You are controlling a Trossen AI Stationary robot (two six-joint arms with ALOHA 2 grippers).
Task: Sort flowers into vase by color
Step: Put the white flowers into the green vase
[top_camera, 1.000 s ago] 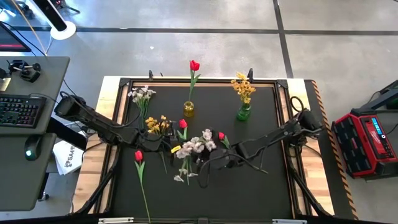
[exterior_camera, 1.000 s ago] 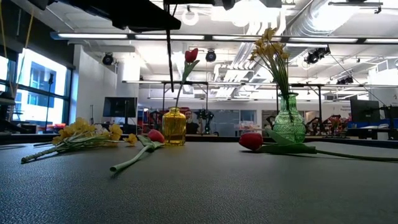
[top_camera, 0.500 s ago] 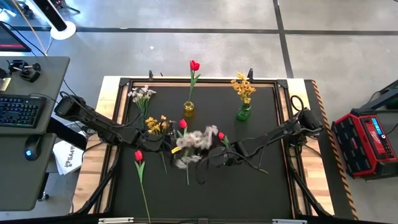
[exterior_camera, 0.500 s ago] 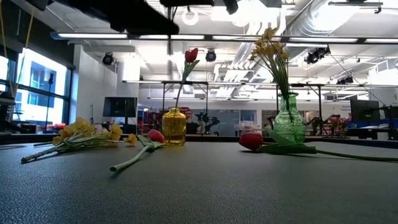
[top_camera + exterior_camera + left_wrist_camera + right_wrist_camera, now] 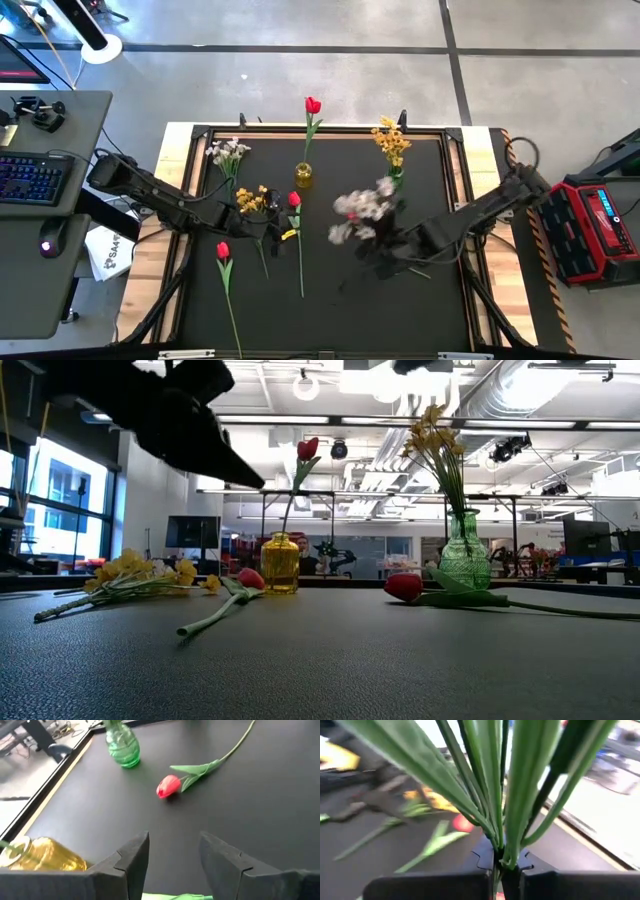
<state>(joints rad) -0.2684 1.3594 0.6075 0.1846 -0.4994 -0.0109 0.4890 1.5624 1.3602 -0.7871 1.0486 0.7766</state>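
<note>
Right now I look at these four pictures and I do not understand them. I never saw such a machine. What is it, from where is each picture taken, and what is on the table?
It is a robot with two dark arms at a black table; each arm ends in a two-finger claw.

One picture looks straight down from above, one looks level across the table top, and two come from cameras on the wrists.

At the back stand a yellow vase holding one red tulip and a green vase holding a yellow spray. A white spray, another yellow spray and three more red tulips lie flat.

The right claw is shut on the green stems of a white bunch, lifted above the table. The left claw is open and holds nothing, low over the table near the yellow vase.
</note>
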